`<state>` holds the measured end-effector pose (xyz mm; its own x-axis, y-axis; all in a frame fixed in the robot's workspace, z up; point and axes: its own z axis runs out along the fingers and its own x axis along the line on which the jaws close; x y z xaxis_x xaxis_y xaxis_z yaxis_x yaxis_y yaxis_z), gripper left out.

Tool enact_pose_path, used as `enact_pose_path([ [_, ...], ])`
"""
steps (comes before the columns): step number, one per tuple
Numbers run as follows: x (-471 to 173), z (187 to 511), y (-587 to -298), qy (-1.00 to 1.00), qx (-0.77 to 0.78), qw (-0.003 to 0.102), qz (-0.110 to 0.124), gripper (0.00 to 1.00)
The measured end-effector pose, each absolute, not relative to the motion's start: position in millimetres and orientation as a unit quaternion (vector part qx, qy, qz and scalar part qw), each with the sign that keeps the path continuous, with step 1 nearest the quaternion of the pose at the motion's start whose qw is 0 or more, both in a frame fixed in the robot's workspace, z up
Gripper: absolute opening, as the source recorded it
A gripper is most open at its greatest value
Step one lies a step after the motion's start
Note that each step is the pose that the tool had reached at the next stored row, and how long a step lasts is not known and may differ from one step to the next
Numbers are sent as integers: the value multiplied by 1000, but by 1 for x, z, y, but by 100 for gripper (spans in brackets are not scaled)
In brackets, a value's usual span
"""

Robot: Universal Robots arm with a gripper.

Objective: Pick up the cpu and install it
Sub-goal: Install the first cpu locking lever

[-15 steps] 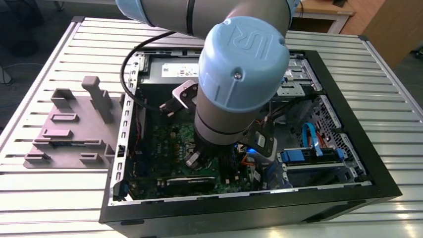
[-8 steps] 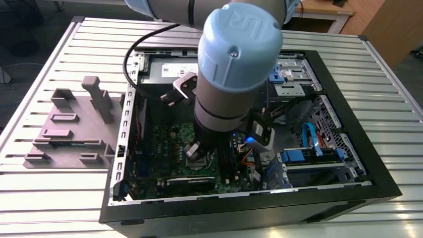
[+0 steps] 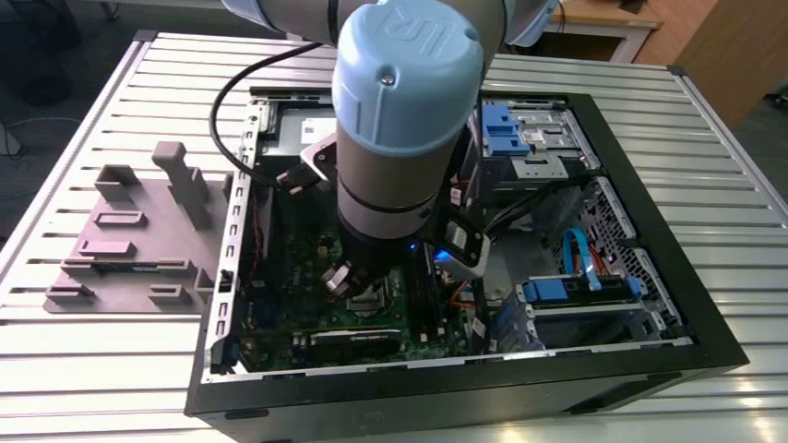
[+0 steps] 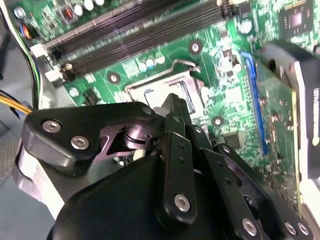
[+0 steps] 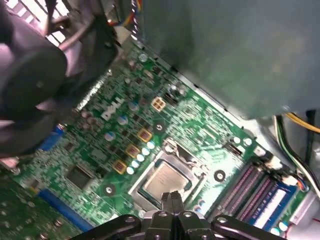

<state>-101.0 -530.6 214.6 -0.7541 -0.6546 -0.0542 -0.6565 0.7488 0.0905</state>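
The cpu [image 5: 162, 181] lies flat in the socket frame [image 5: 165, 175] on the green motherboard [image 5: 120, 135], low in the middle of the first wrist view, shiny top facing up, edges parallel to the frame. The pincer [image 5: 171, 199] is clenched, fingertips pressed together just above it, grasping nothing. The open computer case [image 3: 689, 343] stands on the slatted worktop [image 3: 111, 369], beside the mauve tray [image 3: 124, 249].

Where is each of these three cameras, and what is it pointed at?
Exterior view: off the arm, looking down on the open computer case; the arm reaches inside.
First wrist view: on the wrist, facing the green circuit board and silver cpu in its socket; claw shut.
Second wrist view: same board, claw in front.
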Motion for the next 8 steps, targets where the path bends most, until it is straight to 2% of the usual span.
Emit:
enact_pose_path([
  [8,-101,223,-525,935,-351,10,52,11],
])
